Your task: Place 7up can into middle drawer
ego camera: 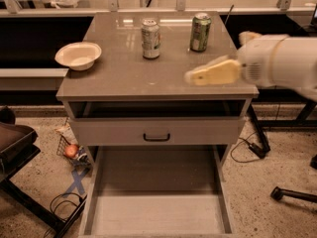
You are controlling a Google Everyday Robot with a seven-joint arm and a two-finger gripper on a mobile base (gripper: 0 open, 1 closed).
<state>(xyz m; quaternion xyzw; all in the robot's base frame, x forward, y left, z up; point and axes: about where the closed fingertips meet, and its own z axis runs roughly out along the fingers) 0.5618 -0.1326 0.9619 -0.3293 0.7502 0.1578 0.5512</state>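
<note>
The 7up can (150, 38), silvery-white with green markings, stands upright at the back middle of the grey cabinet top (124, 76). The middle drawer (158, 214) is pulled out low in front, a wide shallow grey box with a bare floor. My gripper (194, 76), cream-coloured on a white arm (280, 61), hovers over the top's right front part. It points left, to the right of and nearer than the 7up can, and is apart from it. It holds nothing that I can see.
A darker green can (200, 32) stands at the back right of the top, just behind my gripper. A white bowl (78, 55) sits at the left edge. A grey drawer front with a dark handle (156, 137) lies above the open drawer. Cables and a chair base lie on the floor.
</note>
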